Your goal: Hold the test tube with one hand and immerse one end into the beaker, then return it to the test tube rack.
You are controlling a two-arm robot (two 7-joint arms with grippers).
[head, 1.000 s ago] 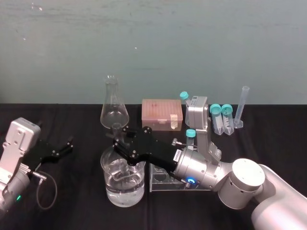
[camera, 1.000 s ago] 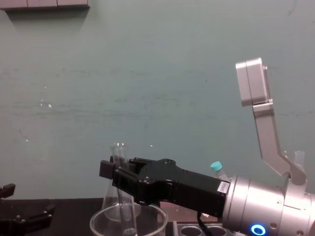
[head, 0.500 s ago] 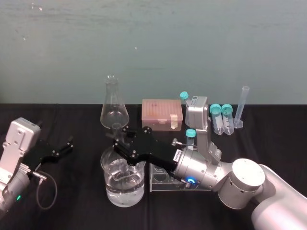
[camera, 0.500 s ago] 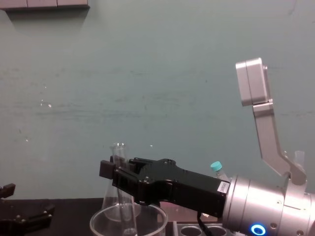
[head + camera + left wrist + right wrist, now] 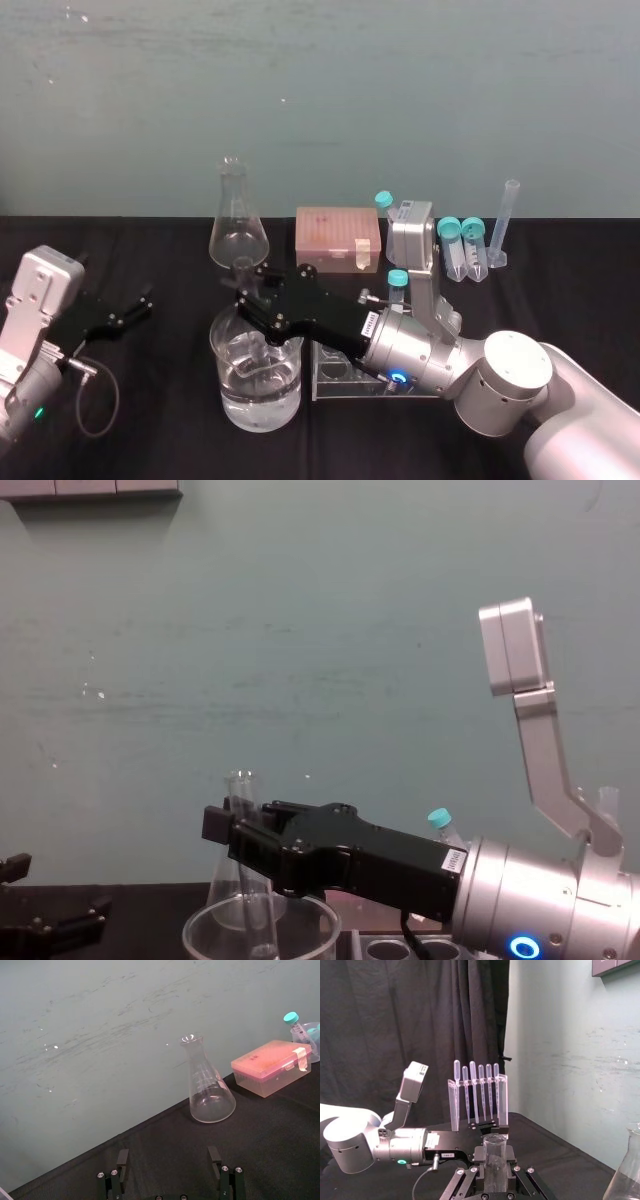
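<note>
Slim clear test tube, upright in the right hand, dips into the water-filled beaker just beside the test tube rack.

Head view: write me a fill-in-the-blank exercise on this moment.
The gripper shut on the test tube belongs to the ____ arm.
The left gripper is ____.
The flask stands ____ the beaker.
Missing words: right; open; behind.
</note>
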